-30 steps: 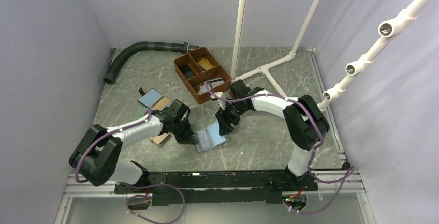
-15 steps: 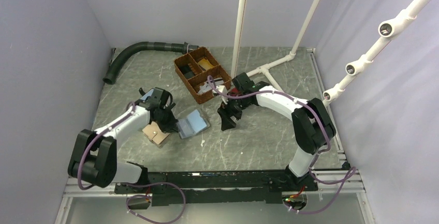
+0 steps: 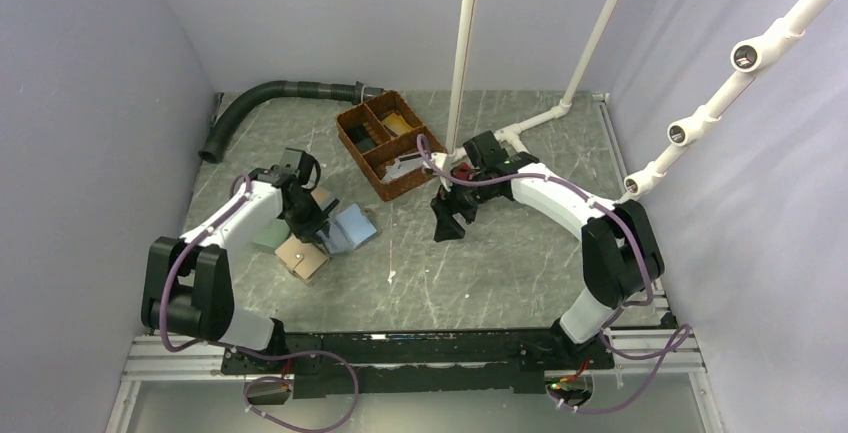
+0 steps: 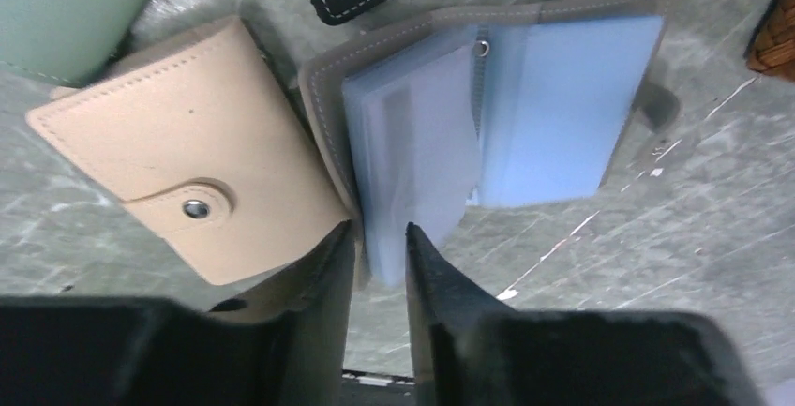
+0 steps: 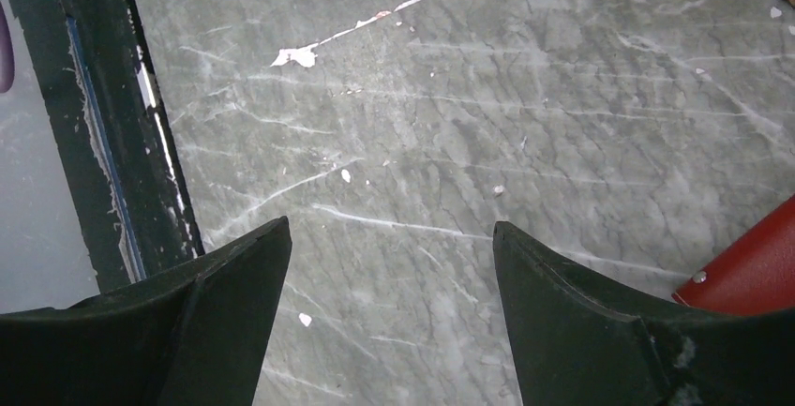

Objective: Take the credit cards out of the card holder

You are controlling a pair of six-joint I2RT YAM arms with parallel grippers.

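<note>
Taupe-grey bifold card holder (image 4: 562,106), spread open on the grey marbled table (image 3: 480,273), light blue sleeves up.
Near the brown woven basket (image 3: 390,143), it touches a tan snap-tab leather wallet (image 4: 187,153). The left gripper (image 4: 377,237) opens just above the holder's near edge, its jaws empty. The right gripper (image 5: 392,237) hangs wide open over the table, beside a red wallet corner (image 5: 750,261).

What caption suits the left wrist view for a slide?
Left end effector opens just above the edge of the open card holder beside a tan wallet.
</note>
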